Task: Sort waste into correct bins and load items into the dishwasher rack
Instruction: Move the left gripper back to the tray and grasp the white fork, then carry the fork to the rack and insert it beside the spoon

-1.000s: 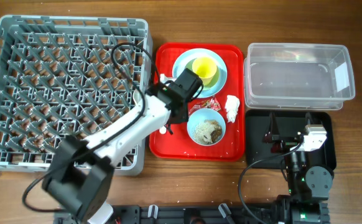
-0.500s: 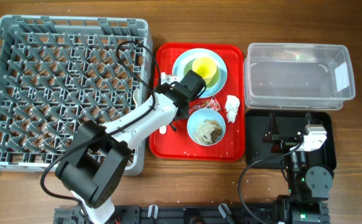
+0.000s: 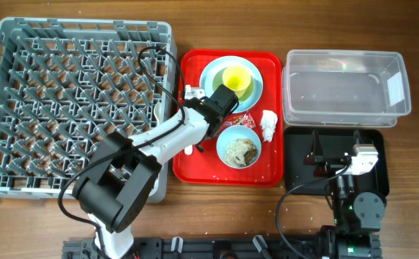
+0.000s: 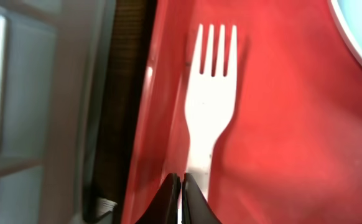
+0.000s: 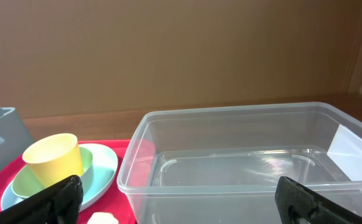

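A cream fork (image 4: 211, 93) lies along the left side of the red tray (image 4: 280, 124), tines pointing away. My left gripper (image 4: 181, 190) is shut just above its handle end, the jaws pressed almost together with a white sliver between them. From overhead that gripper (image 3: 195, 114) is at the tray's left edge, beside the grey dishwasher rack (image 3: 73, 101). The yellow cup (image 3: 237, 78) stands in a bowl on the pale blue plate (image 3: 213, 72). Another bowl (image 3: 238, 146) holds brown scraps. A red-and-white wrapper (image 3: 242, 119) and white tissue (image 3: 269, 124) lie between them. My right gripper (image 3: 337, 147) stands open over the black tray (image 3: 299, 155).
The clear tub (image 3: 343, 86) stands behind the black tray, at the back right. In the right wrist view the tub (image 5: 243, 162) fills the middle, with the cup (image 5: 53, 158) and plate (image 5: 103, 171) to its left. The rack's wall (image 4: 19, 112) is close left of the fork.
My left arm has come down a little along the tray's left side and its jaws have closed just above the fork's handle. The right arm has not moved.
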### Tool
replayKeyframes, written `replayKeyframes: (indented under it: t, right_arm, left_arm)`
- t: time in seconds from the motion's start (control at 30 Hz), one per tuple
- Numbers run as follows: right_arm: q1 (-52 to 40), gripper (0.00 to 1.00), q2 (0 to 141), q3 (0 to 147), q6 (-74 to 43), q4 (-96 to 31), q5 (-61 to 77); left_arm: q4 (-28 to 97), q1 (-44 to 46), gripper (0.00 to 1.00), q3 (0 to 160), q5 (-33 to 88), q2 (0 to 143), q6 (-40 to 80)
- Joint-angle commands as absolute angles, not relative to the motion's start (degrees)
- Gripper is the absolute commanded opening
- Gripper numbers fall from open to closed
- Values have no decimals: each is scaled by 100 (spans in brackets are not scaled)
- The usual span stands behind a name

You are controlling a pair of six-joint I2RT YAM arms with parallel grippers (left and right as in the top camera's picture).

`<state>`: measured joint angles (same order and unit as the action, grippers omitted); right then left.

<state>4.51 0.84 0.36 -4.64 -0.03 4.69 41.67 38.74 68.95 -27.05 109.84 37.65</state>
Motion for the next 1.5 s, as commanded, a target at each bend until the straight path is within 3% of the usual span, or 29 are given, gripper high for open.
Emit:
replayKeyframes:
  t: [0.0, 0.43, 0.67, 0.83, 0.93, 1.0, 1.07, 1.17, 1.2, 1.47]
  right_arm:
    - [473, 100, 64, 30, -464, 14, 449]
    - [473, 100, 64, 30, -462, 14, 449]
    - [473, 100, 64, 30, -464, 14, 449]
    - [473, 100, 64, 30, -462, 14, 449]
    - [473, 100, 64, 30, -464, 16, 449]
    - [473, 100, 64, 30, -462, 14, 449]
    - [473, 100, 64, 30, -462, 14, 449]
    - [473, 100, 64, 30, -464, 14, 449]
    - [473, 100, 64, 30, -462, 14, 449]
    - [473, 100, 64, 30, -467, 14, 449]
  left_arm:
    - [4154, 3872, 4, 6845, -2967, 11072, 3820]
    - [4174, 3874, 4, 6847, -2884, 11487, 3817]
    - [4259, 3874, 4, 6862, -1739, 11260, 3776]
    - [4261, 3872, 5, 6871, -1765, 11229, 3776]
    - [4357, 3809, 12, 6908, -2552, 11026, 3774]
    - [4460, 3658, 11, 7000, -2753, 10759, 3776]
    - [4449, 3481, 10, 7046, -2043, 10363, 3420]
    - [4139, 3223, 29, 7048, 102, 10114, 1900]
    - [4104, 3175, 31, 7046, 320, 10114, 1802]
    - [4001, 3133, 24, 7028, 183, 10344, 1796]
